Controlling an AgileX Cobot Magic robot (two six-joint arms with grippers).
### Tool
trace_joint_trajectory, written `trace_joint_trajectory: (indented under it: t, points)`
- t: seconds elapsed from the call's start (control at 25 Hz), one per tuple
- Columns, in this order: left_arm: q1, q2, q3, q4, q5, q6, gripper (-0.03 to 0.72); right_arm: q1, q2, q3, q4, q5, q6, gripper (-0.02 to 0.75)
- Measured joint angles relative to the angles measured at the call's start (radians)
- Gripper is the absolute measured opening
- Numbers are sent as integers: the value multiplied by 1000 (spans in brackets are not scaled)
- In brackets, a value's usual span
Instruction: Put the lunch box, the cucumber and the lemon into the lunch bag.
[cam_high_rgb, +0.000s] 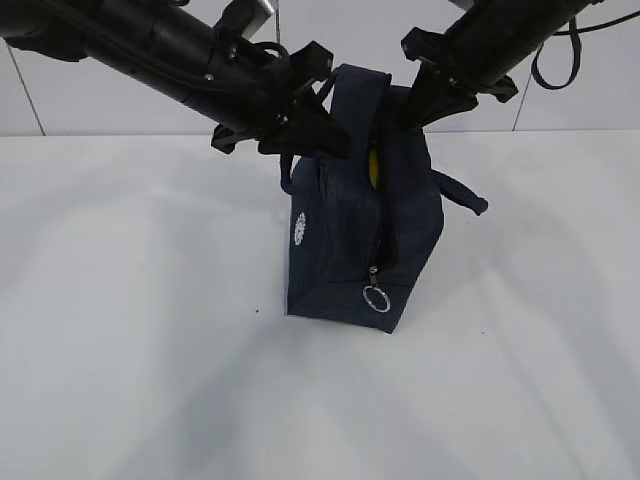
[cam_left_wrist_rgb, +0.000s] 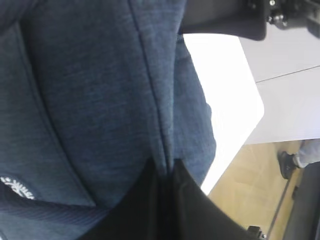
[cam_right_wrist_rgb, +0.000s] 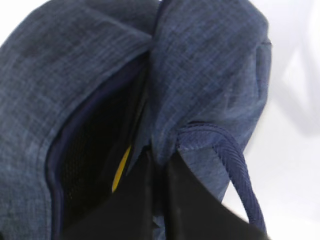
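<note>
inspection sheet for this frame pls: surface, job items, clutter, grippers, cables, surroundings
Surface: white table, bare around the bag.
Bag: navy bag stands upright mid-table, top pinched from both sides; zipper runs down the near end, ring pull at the bottom.
Lemon: yellow sliver shows inside the opening, likely the lemon.
Lunch box, cucumber: nothing seen outside the bag; inside is too dark to tell.
Clutter: nothing seen.
Grippers: left gripper shut on bag fabric; right gripper shut on bag fabric beside a handle.
Cables: dark cable loops off the right arm, away from the bag.
Surroundings: white wall panels behind; wood floor past the table edge.
</note>
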Motion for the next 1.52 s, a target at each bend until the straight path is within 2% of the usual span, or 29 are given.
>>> trace_joint_trajectory:
  t: [0.12,0.2,0.28,0.44,0.56,0.72,0.84,1.0,1.28,1.52]
  points:
    - [0,0,0,31,-4,2,10,10,0,0,-2,0,0,23]
    - [0,0,0,47,-10,2,39,12,6,0,2,0,0,48]
    - [0,0,0,51,-15,2,116,12,10,0,13,-6,0,118]
    - [0,0,0,51,-20,-4,342,14,10,0,24,-8,0,316]
    - [2,0,0,51,-20,-13,412,14,10,-1,32,-8,0,384]
    - [28,-9,0,54,-4,-16,430,14,8,-16,34,-8,0,401]
    - [56,-60,0,96,2,-18,431,14,-10,-42,34,-8,0,400]
    - [88,-160,0,209,3,-18,422,14,-73,-86,34,-8,-1,375]
    - [92,-349,0,442,1,-21,407,14,-303,-95,34,-18,-49,306]
    - [92,-488,0,515,1,-36,398,14,-562,-83,34,-38,-101,288]
